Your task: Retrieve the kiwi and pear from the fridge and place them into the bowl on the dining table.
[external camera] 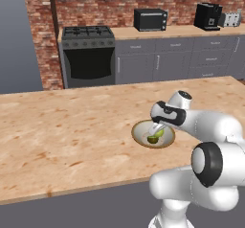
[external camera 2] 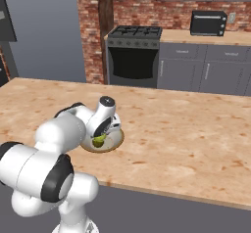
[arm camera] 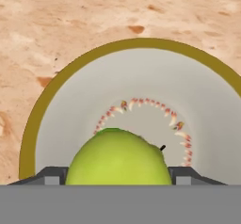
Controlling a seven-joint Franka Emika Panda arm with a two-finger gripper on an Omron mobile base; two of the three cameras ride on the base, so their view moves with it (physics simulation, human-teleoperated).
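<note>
Gripper (arm camera: 117,176) fingers flanked the pear (arm camera: 117,158), apparently pinching it, over the bowl (arm camera: 56,84) on the dining table (external camera: 72,126).

A yellow-green pear (arm camera: 118,159) sits low in the frame between two dark fingers (arm camera: 52,175), over the tan-rimmed bowl (arm camera: 70,70) on the speckled worktop (arm camera: 56,20).

Bright, even rendered light, soft faint shadows, no glare, sharp throughout
</note>
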